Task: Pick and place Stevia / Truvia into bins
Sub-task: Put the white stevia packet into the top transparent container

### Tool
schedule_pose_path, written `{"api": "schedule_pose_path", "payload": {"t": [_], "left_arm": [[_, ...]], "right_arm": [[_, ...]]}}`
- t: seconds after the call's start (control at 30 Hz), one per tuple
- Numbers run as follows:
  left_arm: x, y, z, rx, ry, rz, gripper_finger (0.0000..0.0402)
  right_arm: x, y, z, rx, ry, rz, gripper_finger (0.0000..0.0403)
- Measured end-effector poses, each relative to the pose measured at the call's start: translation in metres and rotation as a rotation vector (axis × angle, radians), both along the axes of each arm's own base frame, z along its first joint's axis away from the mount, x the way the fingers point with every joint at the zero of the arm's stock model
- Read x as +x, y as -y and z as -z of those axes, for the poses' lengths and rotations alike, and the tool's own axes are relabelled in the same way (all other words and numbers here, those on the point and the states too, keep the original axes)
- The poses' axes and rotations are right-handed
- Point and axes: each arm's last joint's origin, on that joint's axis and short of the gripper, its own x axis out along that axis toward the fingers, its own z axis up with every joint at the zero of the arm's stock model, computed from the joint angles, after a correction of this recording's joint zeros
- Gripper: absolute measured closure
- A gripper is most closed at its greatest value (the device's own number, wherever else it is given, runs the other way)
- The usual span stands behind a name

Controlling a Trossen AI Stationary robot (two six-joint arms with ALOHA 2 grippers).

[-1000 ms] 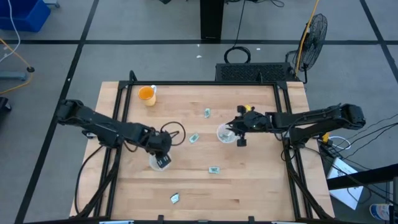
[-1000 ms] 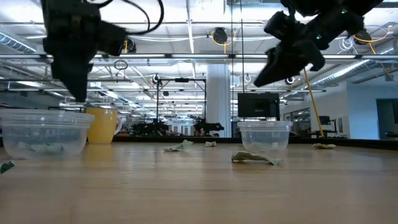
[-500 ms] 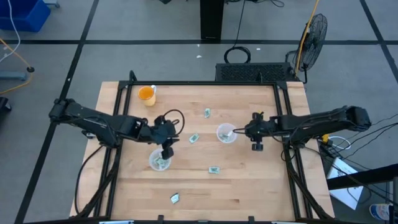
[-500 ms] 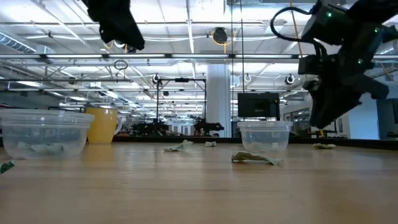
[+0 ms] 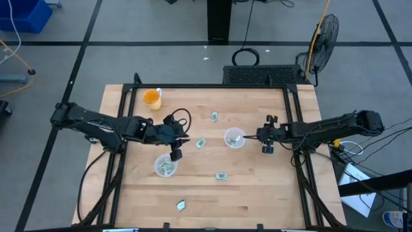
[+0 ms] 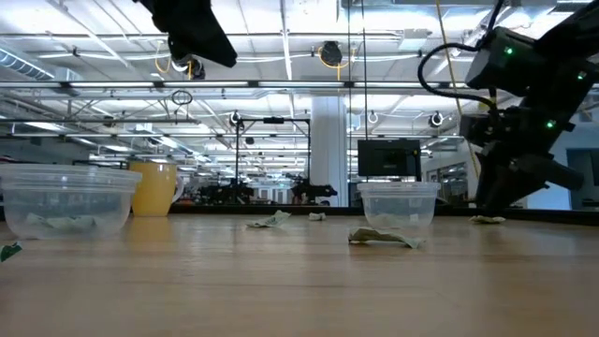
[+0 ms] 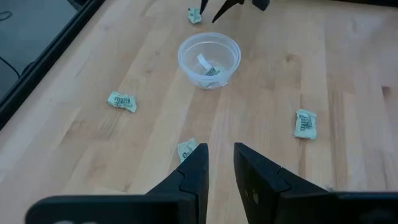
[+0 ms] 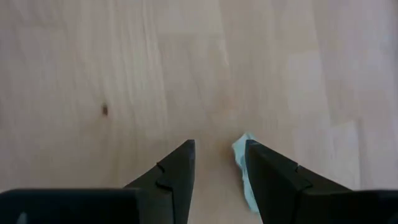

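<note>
Small green-and-white sachets lie flat on the wooden table [image 5: 270,187]: one at the middle [image 5: 201,143], others farther [image 5: 214,116] and nearer [image 5: 221,176], [image 5: 181,205]. Two clear cups, left [image 5: 165,166] and right [image 5: 234,138], each hold sachets. My left gripper [image 7: 218,152] is open by a narrow gap, raised between the cups, with the middle sachet [image 7: 185,149] just beside one finger. My right gripper [image 8: 219,149] is open and low over the table, right of the right cup. A sachet [image 8: 242,158] lies between its fingers, close to one of them.
An orange-filled cup [image 5: 152,97] stands near the table's far left corner. Black frame rails [image 5: 295,122] run along the left and right sides. Bare wood lies along the near edge, and a fan [image 5: 324,32] stands beyond the far right corner.
My left gripper rose from above the left cup and moved toward the far side and the right, toward the middle sachet. My right gripper left its place over the right cup, moved toward the table's right edge and came down near the table.
</note>
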Motion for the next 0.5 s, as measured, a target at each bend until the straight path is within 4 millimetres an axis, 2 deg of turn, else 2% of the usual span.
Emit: {"api": "schedule_pose_path", "payload": {"t": [0.37,0.5], "left_arm": [[0.002,-0.003,-0.002,0.077,0.017,0.011,0.0321],[0.003,-0.003,-0.003,0.104,0.026,0.016,0.0321]], "right_arm": [[-0.001,0.011,-0.001,-0.017,0.013,0.091,0.027],[-0.001,0.015,-0.001,0.035,0.018,0.098,0.027]]}}
